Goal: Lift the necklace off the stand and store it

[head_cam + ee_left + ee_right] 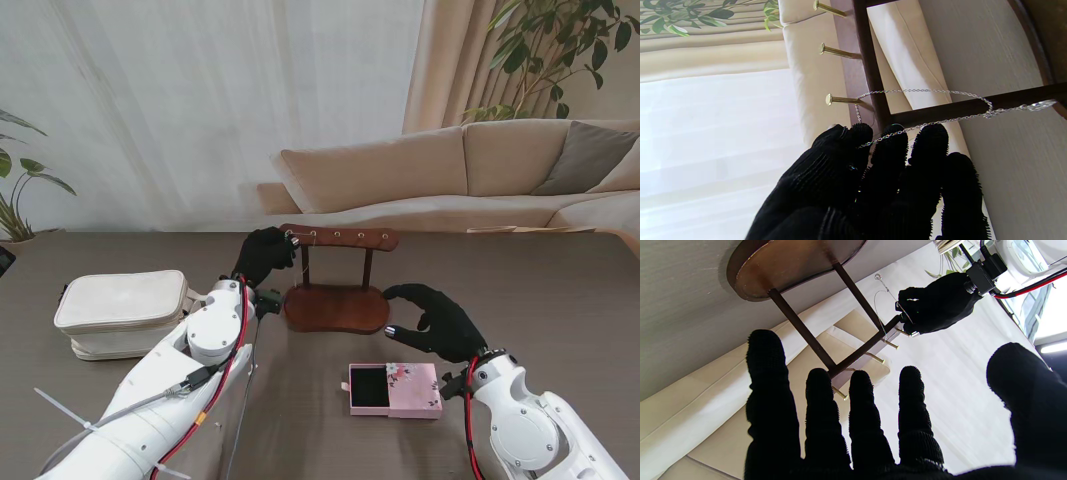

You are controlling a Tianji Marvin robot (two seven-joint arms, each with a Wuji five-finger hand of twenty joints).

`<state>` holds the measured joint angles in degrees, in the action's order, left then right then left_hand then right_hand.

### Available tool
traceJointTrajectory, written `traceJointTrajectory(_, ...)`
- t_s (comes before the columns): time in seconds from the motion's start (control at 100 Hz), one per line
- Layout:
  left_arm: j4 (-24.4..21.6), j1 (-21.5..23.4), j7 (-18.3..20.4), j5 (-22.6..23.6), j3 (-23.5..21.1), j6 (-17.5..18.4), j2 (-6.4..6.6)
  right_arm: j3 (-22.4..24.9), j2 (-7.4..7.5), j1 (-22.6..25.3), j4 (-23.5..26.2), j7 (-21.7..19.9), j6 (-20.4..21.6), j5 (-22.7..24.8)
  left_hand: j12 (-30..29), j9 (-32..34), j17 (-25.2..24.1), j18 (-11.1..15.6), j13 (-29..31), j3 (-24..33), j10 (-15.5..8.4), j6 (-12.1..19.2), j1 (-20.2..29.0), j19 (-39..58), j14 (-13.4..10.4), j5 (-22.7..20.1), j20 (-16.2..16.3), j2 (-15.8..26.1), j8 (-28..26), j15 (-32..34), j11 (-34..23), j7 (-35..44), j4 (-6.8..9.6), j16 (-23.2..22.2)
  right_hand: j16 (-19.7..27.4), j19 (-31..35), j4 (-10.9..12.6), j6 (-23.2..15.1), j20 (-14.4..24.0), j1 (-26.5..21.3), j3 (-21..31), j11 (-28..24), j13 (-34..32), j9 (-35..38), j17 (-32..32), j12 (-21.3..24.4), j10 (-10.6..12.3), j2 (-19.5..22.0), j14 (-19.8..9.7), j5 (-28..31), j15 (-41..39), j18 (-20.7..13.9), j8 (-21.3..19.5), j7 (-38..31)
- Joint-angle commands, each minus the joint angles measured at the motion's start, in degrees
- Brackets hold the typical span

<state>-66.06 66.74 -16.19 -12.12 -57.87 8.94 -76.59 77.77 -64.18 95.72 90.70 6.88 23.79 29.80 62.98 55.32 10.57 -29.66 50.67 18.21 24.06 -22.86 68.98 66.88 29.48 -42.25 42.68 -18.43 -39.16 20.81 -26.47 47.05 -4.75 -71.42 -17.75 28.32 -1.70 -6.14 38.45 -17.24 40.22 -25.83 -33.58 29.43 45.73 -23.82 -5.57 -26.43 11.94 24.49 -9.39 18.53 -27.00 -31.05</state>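
A dark worktop (560,270) fronts a beige sofa (450,170) and sheer curtains (200,100) at 12 o'clock. The left hand (265,255) fingers (890,143) pinch the necklace (923,90), still looped on the stand (336,305); the right hand (440,320) fingers are spread.

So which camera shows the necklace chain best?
The left wrist view: the necklace loops from a brass peg across the left hand. The right wrist view shows it thin and distant; the stand view barely shows it.

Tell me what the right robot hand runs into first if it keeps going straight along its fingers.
Probably the wooden stand: the right robot hand has its fingers spread and aimed at the crossbar with the brass pegs. Depth is unclear, so it could slip past toward the sofa.
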Motion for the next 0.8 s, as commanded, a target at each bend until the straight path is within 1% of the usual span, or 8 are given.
traceJointTrajectory(0.0, -1.6, -0.1, 0.9, -0.1, -0.4, -0.1, -0.01, -0.2, -0.02, 0.5, 0.5, -0.9, -0.1, 0.0, 0.7, -0.9, 0.2, 4.3, 3.8, -0.8, -0.7, 2.5, 2.4, 6.1, 5.5, 0.1, 3.2, 2.1, -0.9, 2.1, -1.4, 2.8, -0.06, -1.2, 0.2, -1.6, 0.6, -1.0, 2.0, -1.0, -3.0, 0.7, -0.9, 1.1, -33.7, 1.0, 0.3, 1.6, -0.3, 0.9, 0.4, 0.7, 1.9, 0.6)
traceJointTrajectory(0.4, -5.2, 1.9, 1.6, 0.4, -2.2, -2.1, 1.01, -0.2, 0.06, 0.5, 0.7, -1.4, -0.3, -0.2, 2.3, -0.8, 1.6, 3.2, 6.4, -0.7, -0.2, 1.4, 2.3, 7.3, 5.9, 0.5, 4.3, 2.2, -1.0, 3.7, -5.0, 3.7, -0.24, -2.4, 0.2, -1.6, 0.6, -1.0, 2.0, -1.0, -3.2, 0.7, -0.9, 1.1, -33.7, 1.0, 0.2, 1.8, -0.2, 0.8, 0.5, 0.7, 1.9, 0.7)
traceJointTrajectory(0.62, -6.6, 2.7, 1.5, 1.0, -3.1, -2.8, 1.38, -0.3, 0.12, 0.5, 0.7, -1.7, -0.4, -0.3, 2.7, -0.7, 2.3, 2.8, 7.1, -0.5, -0.2, 1.3, 2.3, 7.7, 5.6, 0.6, 5.0, 2.1, -1.0, 5.1, -6.5, 3.9, -0.26, -3.4, 0.2, -1.6, 0.6, -1.0, 2.0, -1.0, -3.3, 0.8, -0.9, 1.1, -33.8, 1.0, 0.3, 1.9, -0.3, 0.7, 0.5, 0.7, 1.9, 0.7)
traceJointTrajectory(0.66, -6.7, 2.8, 1.5, 1.1, -3.2, -2.9, 1.43, -0.3, 0.13, 0.5, 0.7, -1.8, -0.4, -0.4, 2.8, -0.8, 2.5, 2.8, 6.2, -0.5, -0.2, 1.3, 2.2, 7.8, 4.7, 0.6, 5.5, 2.1, -0.9, 8.0, -7.0, 4.0, -0.28, -5.6, 0.2, -1.6, 0.6, -0.9, 2.0, -1.1, -3.3, 0.7, -0.9, 1.1, -33.8, 1.0, 0.2, 1.9, -0.3, 0.7, 0.5, 0.7, 1.9, 0.7)
traceJointTrajectory(0.69, -6.8, 2.8, 1.5, 1.2, -3.2, -2.9, 1.46, -0.3, 0.14, 0.6, 0.7, -1.8, -0.4, -0.4, 2.7, -0.8, 2.6, 2.7, 4.4, -0.4, 0.0, 1.2, 2.2, 7.7, 3.3, 0.6, 5.8, 2.0, -0.8, 12.5, -7.1, 4.0, -0.28, -8.8, 0.2, -1.6, 0.6, -0.9, 2.0, -1.1, -3.3, 0.7, -0.9, 1.1, -33.8, 1.0, 0.2, 1.9, -0.3, 0.7, 0.5, 0.7, 1.9, 0.7)
traceJointTrajectory(0.71, -6.8, 2.8, 1.6, 1.2, -3.2, -2.9, 1.48, -0.3, 0.14, 0.6, 0.7, -1.9, -0.4, -0.4, 2.7, -0.8, 2.7, 2.7, 2.6, -0.4, 0.0, 1.2, 2.2, 7.7, 1.7, 0.5, 6.0, 2.0, -0.8, 16.9, -7.3, 4.0, -0.30, -12.0, 0.2, -1.6, 0.6, -0.9, 2.0, -1.1, -3.3, 0.8, -0.9, 1.1, -33.8, 1.0, 0.3, 1.9, -0.3, 0.7, 0.5, 0.7, 1.9, 0.7)
traceJointTrajectory(0.75, -6.9, 2.8, 1.7, 1.3, -3.3, -2.9, 1.53, -0.3, 0.16, 0.6, 0.8, -2.0, -0.4, -0.5, 2.9, -0.7, 2.9, 2.7, 0.7, -0.3, -0.1, 1.2, 2.1, 7.7, -0.4, 0.5, 6.3, 2.0, -0.8, 22.1, -7.6, 4.0, -0.30, -15.6, 0.2, -1.6, 0.6, -0.9, 2.0, -1.1, -3.3, 0.8, -0.8, 1.1, -33.8, 1.0, 0.3, 2.0, -0.2, 0.7, 0.5, 0.7, 1.9, 0.8)
traceJointTrajectory(0.79, -7.0, 2.7, 1.8, 1.4, -3.2, -2.8, 1.59, -0.4, 0.16, 0.6, 0.8, -2.0, -0.4, -0.5, 3.0, -0.7, 3.0, 2.7, 0.1, -0.3, -0.1, 1.3, 2.1, 7.8, -1.5, 0.6, 6.5, 2.0, -0.8, 24.2, -7.7, 4.0, -0.31, -17.0, 0.2, -1.6, 0.6, -1.0, 2.0, -1.1, -3.3, 0.8, -0.8, 1.0, -33.8, 1.0, 0.2, 2.0, -0.2, 0.8, 0.5, 0.7, 1.9, 0.7)
